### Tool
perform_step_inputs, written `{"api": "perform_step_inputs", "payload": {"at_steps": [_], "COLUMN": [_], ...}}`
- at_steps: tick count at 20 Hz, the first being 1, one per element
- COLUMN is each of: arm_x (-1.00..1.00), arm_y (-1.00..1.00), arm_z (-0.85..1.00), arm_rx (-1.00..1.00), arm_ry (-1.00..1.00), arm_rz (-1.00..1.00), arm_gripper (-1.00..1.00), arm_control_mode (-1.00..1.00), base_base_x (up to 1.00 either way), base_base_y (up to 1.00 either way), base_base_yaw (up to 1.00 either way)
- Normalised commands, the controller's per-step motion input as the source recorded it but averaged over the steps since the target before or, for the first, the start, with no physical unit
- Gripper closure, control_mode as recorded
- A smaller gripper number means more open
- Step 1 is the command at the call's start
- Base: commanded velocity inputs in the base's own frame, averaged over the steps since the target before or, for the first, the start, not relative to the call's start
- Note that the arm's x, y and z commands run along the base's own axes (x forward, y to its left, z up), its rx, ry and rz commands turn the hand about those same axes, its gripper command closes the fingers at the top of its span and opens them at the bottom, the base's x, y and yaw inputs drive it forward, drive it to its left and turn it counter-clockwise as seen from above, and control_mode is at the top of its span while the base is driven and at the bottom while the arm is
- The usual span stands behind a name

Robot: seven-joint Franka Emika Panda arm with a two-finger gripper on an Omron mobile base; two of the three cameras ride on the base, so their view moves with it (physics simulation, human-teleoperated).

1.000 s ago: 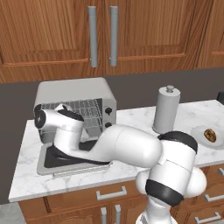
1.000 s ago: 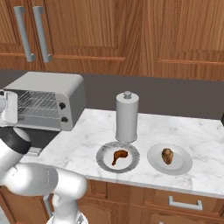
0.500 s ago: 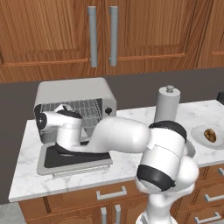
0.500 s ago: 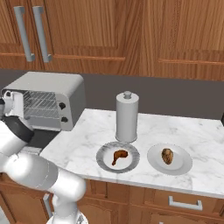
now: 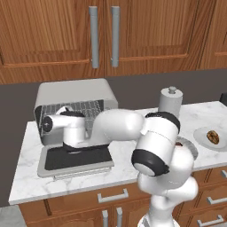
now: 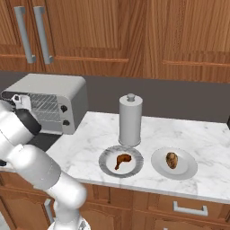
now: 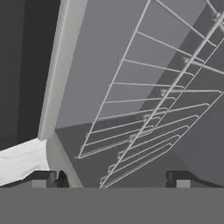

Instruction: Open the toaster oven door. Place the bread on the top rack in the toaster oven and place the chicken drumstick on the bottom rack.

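Toaster oven [image 5: 75, 95] found at the left end of the marble counter [image 6: 179, 134], its door [image 5: 75, 160] already dropped flat onto the counter in front of it, dark glass facing up. First step judged done.

Gripper [image 7: 111, 179] seen close to the oven mouth, looking in at the wire racks [image 7: 148, 113]; two dark fingertips [image 7: 41, 178] set well apart at the bottom of the hand view, nothing between them, so taken as spread wide and empty. From the left base camera, wrist seen low over the open door, directly before the oven cavity.

Both foods untouched. Chicken drumstick [image 6: 121, 160] lying on a grey plate [image 6: 108, 166] just in front of the tall paper-towel holder [image 6: 130, 119]. Bread [image 6: 171, 159] resting on a white plate [image 6: 184, 170] just beside, to the right. Both plates well apart from the oven.

Left to do, as judged: withdrawing from the oven, fetching the bread for the top rack, then the drumstick for the bottom rack. Roughly a third along at best.
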Motion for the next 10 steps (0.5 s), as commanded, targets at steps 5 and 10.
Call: {"api": "perform_step_inputs", "payload": {"at_steps": [5,10], "arm_x": [0.49,0.42], "arm_y": [0.17,0.19], "arm_z": [-0.29,-0.12], "arm_rx": [0.00,0.00], "arm_ry": [0.00,0.00], "arm_rz": [0.00,0.00], "arm_gripper": [-1.00,-1.00], "arm_control_mode": [-1.00,-1.00], "base_base_x": [0.00,0.00], "base_base_y": [0.00,0.00], "base_base_yaw": [0.00,0.00]}}
